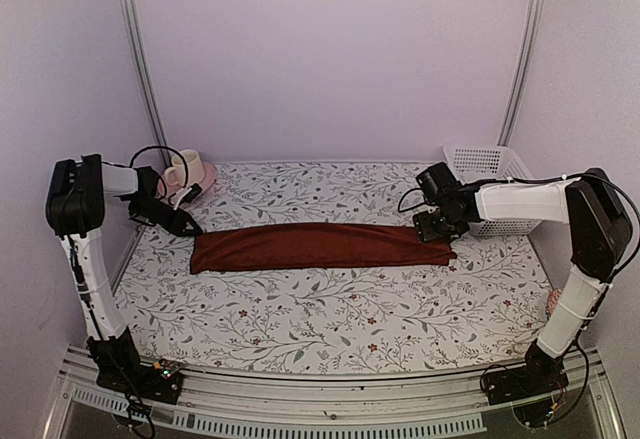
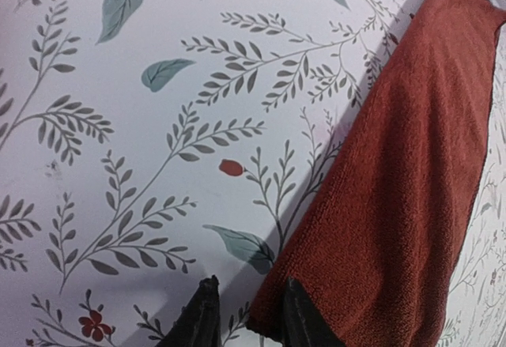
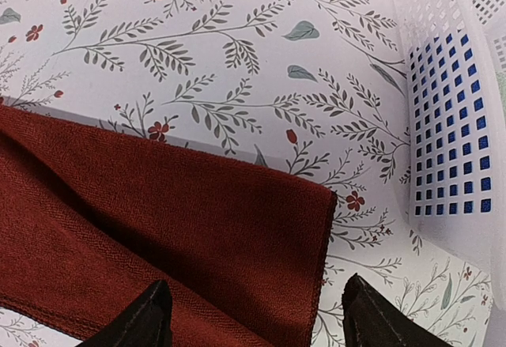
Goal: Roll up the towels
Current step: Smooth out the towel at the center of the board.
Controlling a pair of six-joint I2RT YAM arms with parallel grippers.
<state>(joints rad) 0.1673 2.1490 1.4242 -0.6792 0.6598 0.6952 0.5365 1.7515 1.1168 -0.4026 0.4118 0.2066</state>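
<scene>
One dark red towel (image 1: 320,246) lies in a long folded strip across the bench (image 1: 330,319). The left end effector (image 2: 249,315) has its fingers close together at the towel's left corner; I cannot tell if it pinches. The right end effector (image 3: 257,319) is wide apart over the right end. One basket (image 1: 490,169) sits far right, partly hidden.

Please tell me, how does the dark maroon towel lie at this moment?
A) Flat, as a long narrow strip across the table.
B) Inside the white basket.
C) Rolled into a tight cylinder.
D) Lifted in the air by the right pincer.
A: the maroon towel lies flat on the floral table covering as a long strip, one end near the left pincer, the other near the right pincer.
</scene>
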